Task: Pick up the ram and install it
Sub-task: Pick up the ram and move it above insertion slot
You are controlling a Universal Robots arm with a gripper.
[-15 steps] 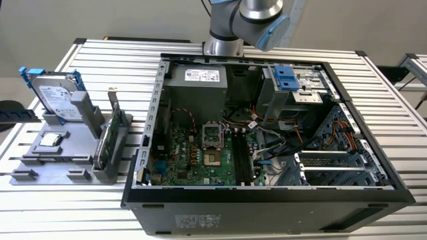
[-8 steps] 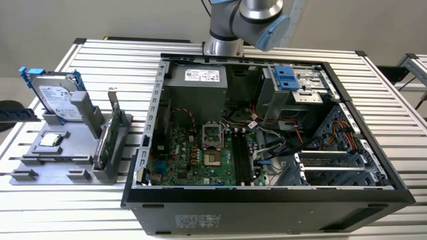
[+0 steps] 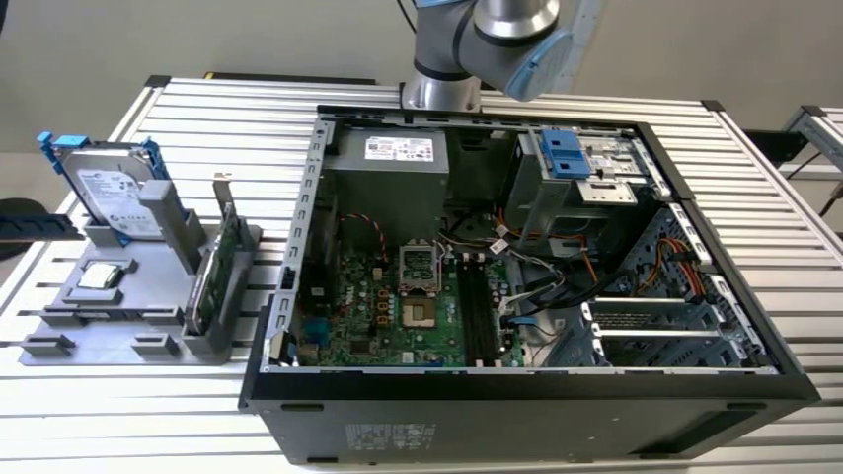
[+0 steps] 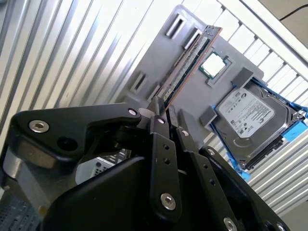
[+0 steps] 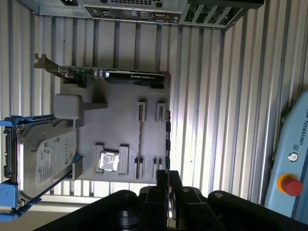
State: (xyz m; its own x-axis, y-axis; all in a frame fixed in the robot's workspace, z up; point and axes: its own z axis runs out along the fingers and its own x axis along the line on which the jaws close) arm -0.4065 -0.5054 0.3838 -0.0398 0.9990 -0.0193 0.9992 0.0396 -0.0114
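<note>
End effector (image 4: pixel 166 108) clamps the ram (image 4: pixel 188 63) by one end.

Arm (image 3: pixel 500 35) high above, end effector's (image 4: pixel 163 107) black fingers (image 4: pixel 159 130) pinched together on the ram's (image 4: pixel 190 60) end

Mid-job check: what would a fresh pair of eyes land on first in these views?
The open computer case dominates the middle of the exterior view, its motherboard exposed. On that view's left, a grey holder carries a silver hard drive with blue rails. In the second wrist view, the black gripper looms in the foreground, holding the ram by one end in the air.
</note>
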